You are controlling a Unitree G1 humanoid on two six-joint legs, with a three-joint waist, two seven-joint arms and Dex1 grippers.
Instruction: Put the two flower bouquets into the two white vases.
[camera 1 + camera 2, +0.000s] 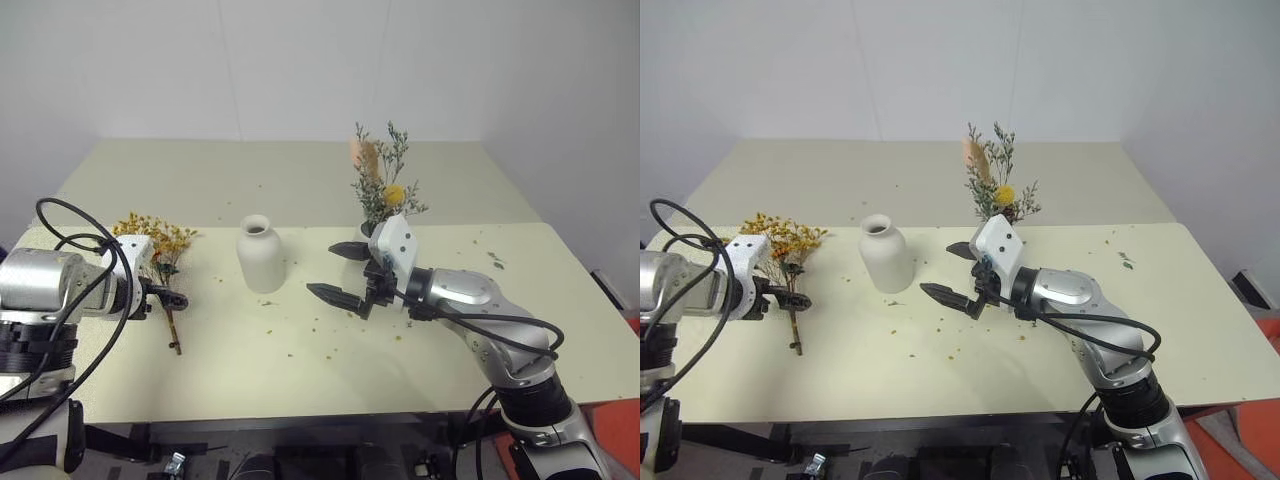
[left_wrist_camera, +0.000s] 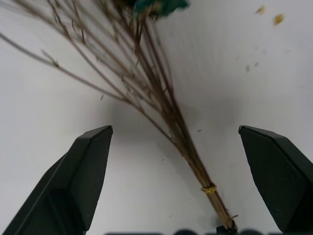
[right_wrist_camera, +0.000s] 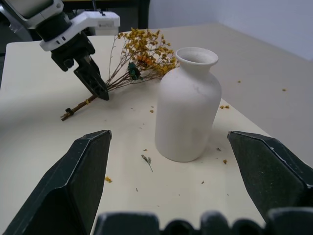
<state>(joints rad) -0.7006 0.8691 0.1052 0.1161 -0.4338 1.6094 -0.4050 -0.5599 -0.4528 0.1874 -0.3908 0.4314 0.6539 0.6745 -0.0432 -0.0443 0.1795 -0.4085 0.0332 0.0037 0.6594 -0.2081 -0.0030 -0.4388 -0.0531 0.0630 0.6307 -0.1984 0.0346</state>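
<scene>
So the yellow-orange bouquet [image 1: 155, 240] is lying flat on the cream worktop [image 1: 300, 350] over on the robot's left, blossoms pointing toward the far side and the thin brown stems [image 2: 166, 112] trailing back toward the near edge, tied near the end with a little gold wire [image 2: 209, 188]. The left gripper [image 3: 90, 78] is hanging right over those stems with its black fingers spread wide open — the wrist view is showing the stem bundle running between the two fingers, but nothing is being pinched. The round-bodied white vase [image 1: 261, 254] is standing upright near the middle of the worktop, just beside the bouquet's blossoms and apart from them, and its narrow neck is sitting empty. The right gripper [image 1: 345, 272] is hovering level to the right of that vase, also wide open and holding nothing, with its fingers pointing toward the vase. Right behind the right gripper, the grey-green sprig bunch [image 1: 383, 180] with its yellow ball flower [image 1: 394, 194] is standing upright — its vase is mostly hidden behind the gripper, so I can't really make it out. Bits of dried petal crumbs [image 1: 300, 325] are lying scattered on the worktop around the round vase.
</scene>
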